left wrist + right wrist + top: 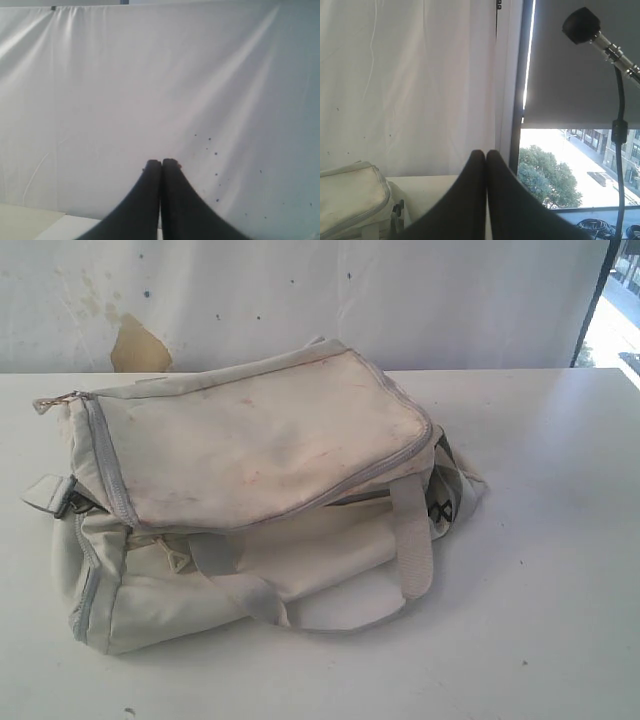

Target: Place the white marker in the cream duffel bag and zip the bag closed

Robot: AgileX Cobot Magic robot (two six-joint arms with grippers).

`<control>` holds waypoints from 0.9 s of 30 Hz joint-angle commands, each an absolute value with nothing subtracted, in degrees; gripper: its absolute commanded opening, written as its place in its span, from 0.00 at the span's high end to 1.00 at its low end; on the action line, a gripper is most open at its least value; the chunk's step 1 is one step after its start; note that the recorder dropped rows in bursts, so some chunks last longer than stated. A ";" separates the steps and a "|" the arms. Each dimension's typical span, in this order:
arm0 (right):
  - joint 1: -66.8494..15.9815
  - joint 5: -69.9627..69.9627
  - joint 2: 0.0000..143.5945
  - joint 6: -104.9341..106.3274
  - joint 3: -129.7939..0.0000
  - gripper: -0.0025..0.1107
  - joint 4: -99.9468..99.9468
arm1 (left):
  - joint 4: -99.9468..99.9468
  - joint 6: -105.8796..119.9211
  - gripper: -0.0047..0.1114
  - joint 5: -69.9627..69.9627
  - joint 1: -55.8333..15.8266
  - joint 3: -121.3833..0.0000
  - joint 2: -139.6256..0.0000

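The cream duffel bag (250,500) lies on the white table (540,570), its stained flat top flap down and the grey zipper (108,472) running round it. A corner of the bag (350,200) also shows in the right wrist view. The white marker is out of view in every frame. Neither arm shows in the exterior view. My left gripper (161,162) is shut with nothing between its fingers, facing the white backdrop. My right gripper (485,153) is shut and empty too, held up off the table to the right of the bag.
A white cloth backdrop (300,300) hangs behind the table, with a brown stain (138,346). In the right wrist view a window (560,170) and a microphone on a gooseneck stand (600,40) lie beyond the table's edge.
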State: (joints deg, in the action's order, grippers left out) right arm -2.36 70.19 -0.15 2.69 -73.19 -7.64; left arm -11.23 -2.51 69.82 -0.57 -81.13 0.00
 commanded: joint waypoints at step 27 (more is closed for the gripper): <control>-2.22 52.43 0.00 2.84 -48.94 0.98 -7.53 | -11.76 -2.98 0.96 50.05 -0.63 -41.25 0.00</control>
